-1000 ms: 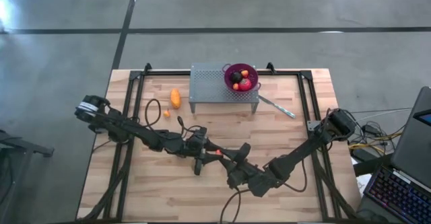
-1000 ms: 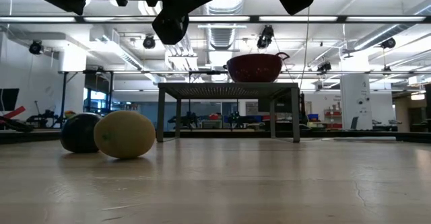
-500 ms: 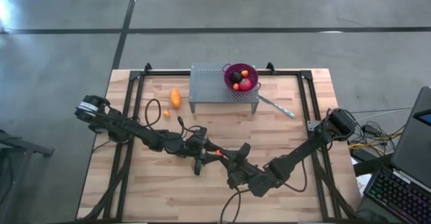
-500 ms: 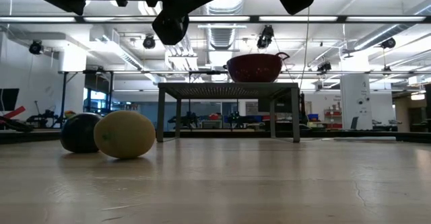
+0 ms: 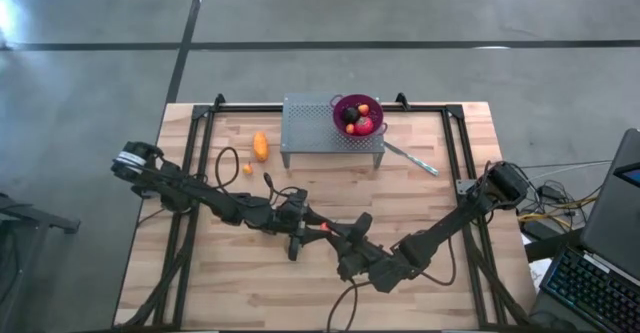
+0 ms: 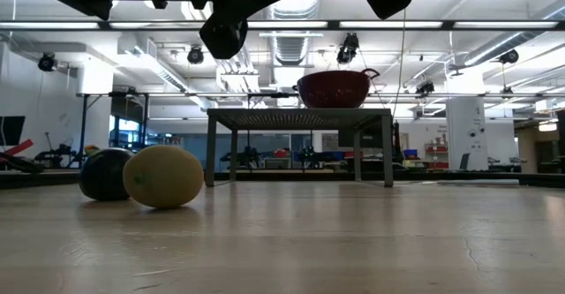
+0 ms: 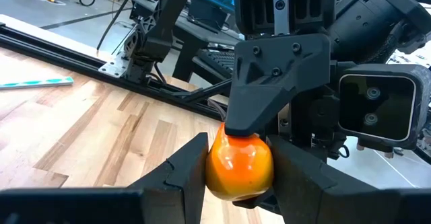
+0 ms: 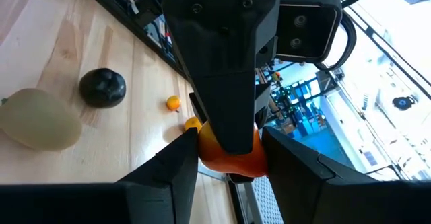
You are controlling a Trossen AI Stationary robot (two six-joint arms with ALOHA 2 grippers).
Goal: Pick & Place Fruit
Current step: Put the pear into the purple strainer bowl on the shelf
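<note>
My two grippers meet above the middle of the table, each shut on the same small orange ball (image 5: 326, 228). My left gripper (image 5: 317, 223) reaches in from the left and my right gripper (image 5: 342, 239) from the near right. An elongated orange fruit (image 5: 261, 145) and a tiny orange ball (image 5: 247, 169) lie on the table at the far left. A near-black round (image 6: 104, 174) and a brown-green oval (image 6: 163, 177) rest side by side on the table. A purple bowl (image 5: 343, 104) holding several fruits stands on a grey perforated stand (image 5: 310, 123). My left gripper pinches the orange ball by two opposite sides (image 7: 214, 165) between its two fingers, roughly level, from the table's left. The ball is clear of the table. My right gripper's finger (image 7: 269, 89) stands over the ball's top. My right gripper has the same ball between its two fingers, which lie against its sides (image 8: 205, 150). It comes roughly level from the table's near right. My left gripper's finger (image 8: 222, 62) covers the ball's middle. The ball is clear of the table.
A thin silver knife (image 5: 411, 159) lies on the table right of the stand. Black rails (image 5: 190, 173) run along the table's left, right and far sides. Open wood shows at the near left (image 5: 200, 273) and near right.
</note>
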